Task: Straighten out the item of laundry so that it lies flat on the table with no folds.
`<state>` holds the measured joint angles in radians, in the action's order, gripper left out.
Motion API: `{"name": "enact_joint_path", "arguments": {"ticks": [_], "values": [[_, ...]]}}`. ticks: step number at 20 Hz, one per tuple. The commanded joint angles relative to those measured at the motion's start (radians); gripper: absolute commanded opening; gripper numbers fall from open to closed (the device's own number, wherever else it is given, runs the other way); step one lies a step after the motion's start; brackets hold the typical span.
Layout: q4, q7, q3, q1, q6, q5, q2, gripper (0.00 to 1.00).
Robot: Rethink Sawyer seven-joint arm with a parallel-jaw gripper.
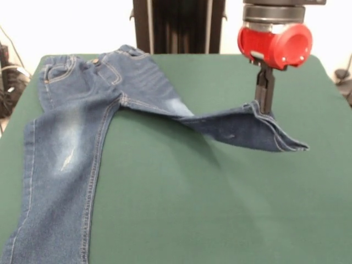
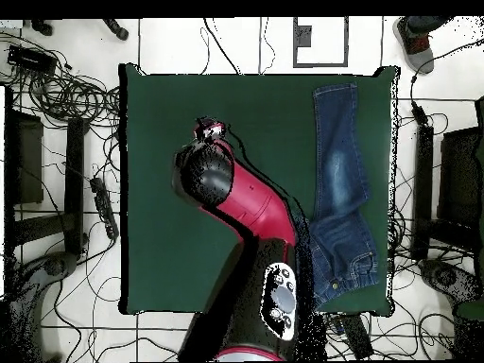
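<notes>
The blue denim jeans (image 1: 71,137) lie on the dark green table (image 1: 192,209) with the waistband at the far left in the front view. One leg runs flat down the table's left side toward the near edge. The other leg stretches right across the table, twisted and raised off the top. My gripper (image 1: 264,110) is shut on this leg's upper edge close to the hem and holds it a little above the table. In the overhead view the jeans (image 2: 340,180) lie along the table's (image 2: 161,246) right side. There my arm hides the stretched leg, and the gripper (image 2: 210,128) sits left of centre.
The robot's black pedestal (image 1: 179,25) stands behind the table's far edge. Cables (image 2: 57,85) lie on the floor around the table. A person's shoe (image 2: 416,43) shows at the overhead view's top right corner, off the table.
</notes>
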<state>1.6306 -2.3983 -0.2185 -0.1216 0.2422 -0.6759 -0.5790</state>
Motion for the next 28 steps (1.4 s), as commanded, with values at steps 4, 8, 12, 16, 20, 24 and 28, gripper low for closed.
{"name": "enact_joint_path", "arguments": {"ticks": [4, 8, 12, 16, 20, 24, 28], "values": [[0.041, -0.264, 0.091, -0.101, -0.054, -0.067, 0.153, 0.0], [-0.002, -0.275, 0.027, -0.135, -0.009, -0.074, 0.18, 0.0], [-0.024, -0.259, -0.002, -0.137, 0.02, -0.067, 0.186, 1.0], [-0.053, -0.228, -0.04, -0.125, 0.045, -0.044, 0.198, 1.0], [-0.093, -0.156, -0.073, -0.068, 0.109, 0.008, 0.199, 1.0], [-0.133, -0.067, -0.094, 0.016, 0.172, 0.069, 0.185, 1.0], [-0.205, -0.015, -0.169, 0.089, 0.258, 0.15, 0.179, 1.0]]}}
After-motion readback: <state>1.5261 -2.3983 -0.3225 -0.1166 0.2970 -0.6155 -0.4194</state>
